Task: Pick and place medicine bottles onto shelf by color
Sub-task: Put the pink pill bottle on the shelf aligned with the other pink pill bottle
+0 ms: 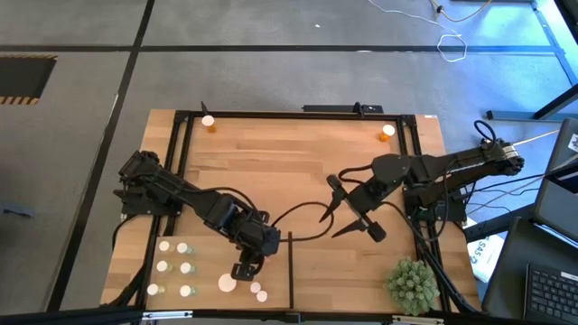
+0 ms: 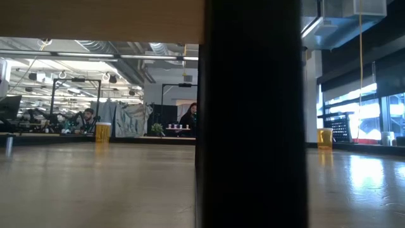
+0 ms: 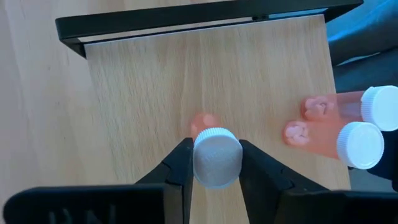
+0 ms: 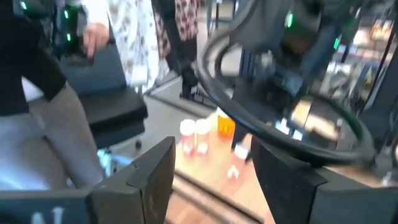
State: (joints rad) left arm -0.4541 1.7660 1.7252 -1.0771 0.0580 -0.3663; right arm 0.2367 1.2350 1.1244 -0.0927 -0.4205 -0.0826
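A: High view, largest first. Table of wood planks, one. Shelf, the pale board at the near left edge, one, with a thin dark divider upright along its right side.

B: Arms?

A: Two. Left gripper is down over the shelf, just left of the divider. Right gripper hangs above the table's middle right, fingers partly open and holding nothing.

B: Left one holding anything?

A: Left wrist view: its fingers are closed on one orange bottle with a white cap, standing on the shelf board. Two more orange bottles stand touching each other just beside it.

B: Bottle count?

A: On the shelf, high view: six small greenish-white ones in two columns of three at the left end; one wider white cap; two small caps near the gripper. Off the shelf, two orange bottles at the table's far corners, one left, one right.

B: Anything else?

A: One spiky green plant ball, near right corner.
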